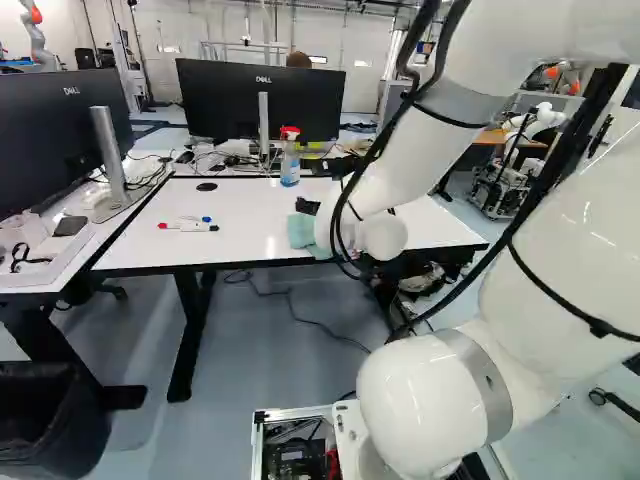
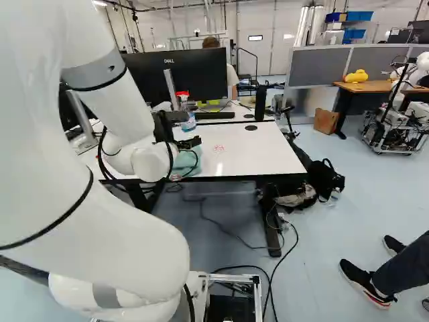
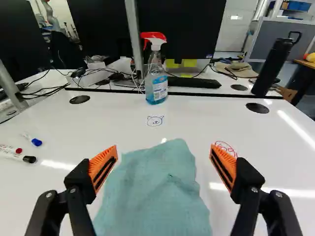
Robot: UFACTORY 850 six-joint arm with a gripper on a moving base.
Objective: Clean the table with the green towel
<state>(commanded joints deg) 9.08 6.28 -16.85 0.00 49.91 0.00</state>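
The black two-finger gripper (image 2: 190, 143), spread wide and empty, hangs over the green cloth towel (image 3: 155, 191); a clear plastic red-topped spray bottle (image 3: 157, 86) stands far, white markers (image 3: 17, 156) left.

towel (image 3: 155, 191): one | markers (image 3: 29, 159): three | spray bottle (image 3: 157, 86): one | bench (image 3: 64, 123) doodles (image 3: 154, 121): two, one blue, one red | black flask (image 3: 273, 66): one | nearby monitors (image 1: 225, 100): two | bin (image 1: 40, 430): one

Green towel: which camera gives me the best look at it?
The wrist view: the towel shows between the open fingers, wrinkles and far edge plain, near end out of view. Both base views show only a small patch, partly hidden by the arm.
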